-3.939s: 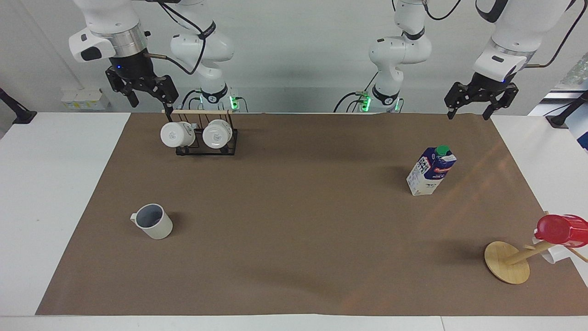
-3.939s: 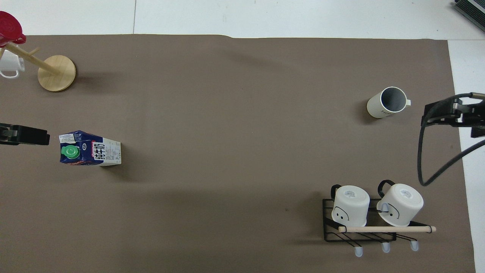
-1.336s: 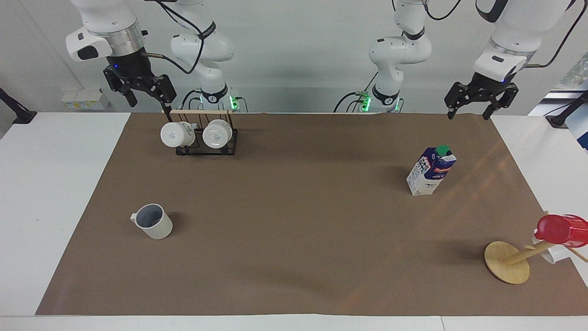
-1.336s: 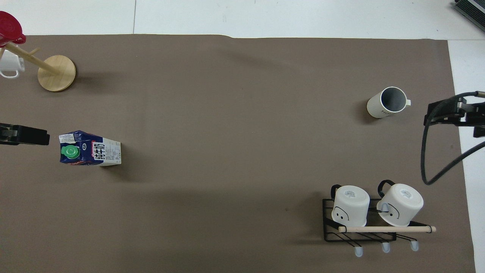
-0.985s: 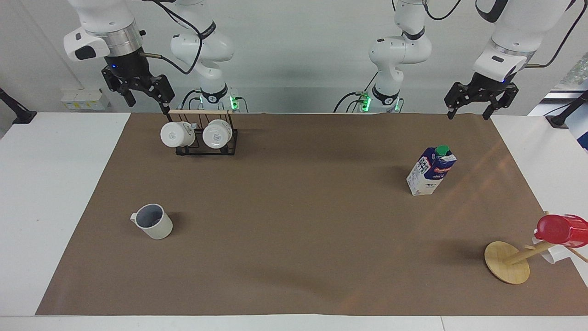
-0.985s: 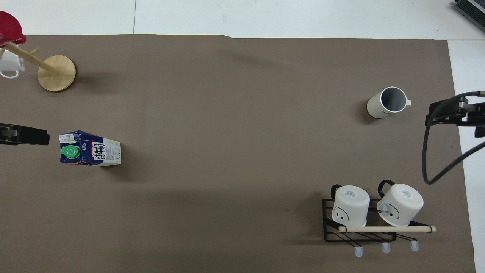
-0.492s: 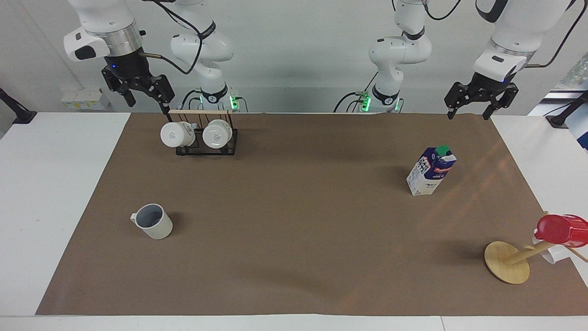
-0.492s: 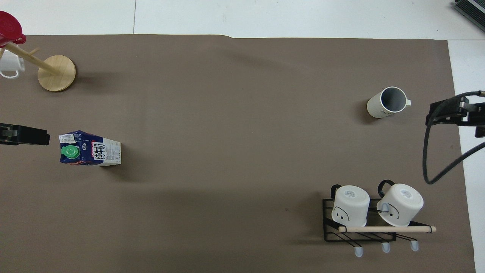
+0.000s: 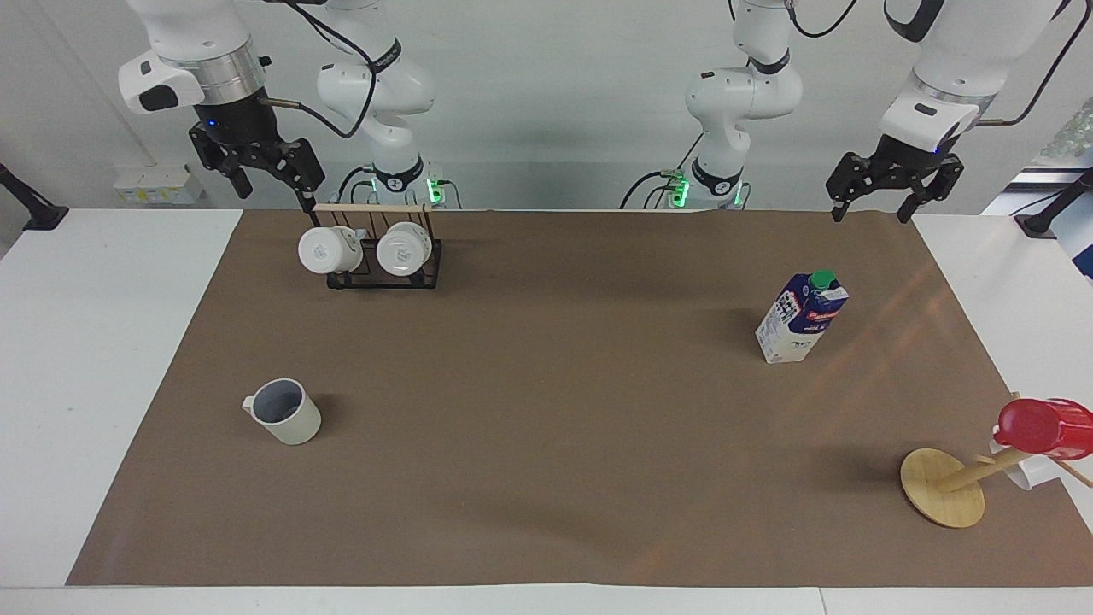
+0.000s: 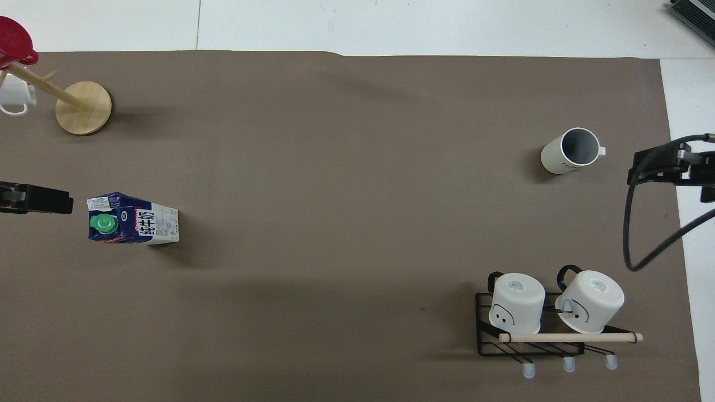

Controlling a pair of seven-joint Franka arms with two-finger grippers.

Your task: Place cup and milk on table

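You've got the cup (image 9: 287,413) standing upright on the brown sheet toward the right arm's end of the table (image 9: 102,342), mouth up, its small handle pointing out to that end. The milk (image 9: 801,318) stands upright too, green cap on top, toward the left arm's end and closer to the robots than the cup is. Both already sit on the table, well apart from each other, so by my read there's little left to place.

Now the grippers. Your right gripper (image 9: 259,176) hangs high, over the brown sheet between the cup and the wire rack (image 9: 382,254) with its two white mugs, fingers spread wide, nothing between them. The cup lies a little out from it, farther from the robots and down on the sheet, so any reach means going forward and down. This is clearly the nearer arm for the cup.

Your left gripper (image 9: 883,194) hovers over the sheet at its own end, fingers also wide apart, empty. The milk sits below it and about as far out, slightly toward the table's middle. Its long axis runs vertical, so you'd come at the flat sides. Off at the corner, the wooden mug tree (image 9: 949,485) carries the red cup (image 9: 1043,427), clear of everything.
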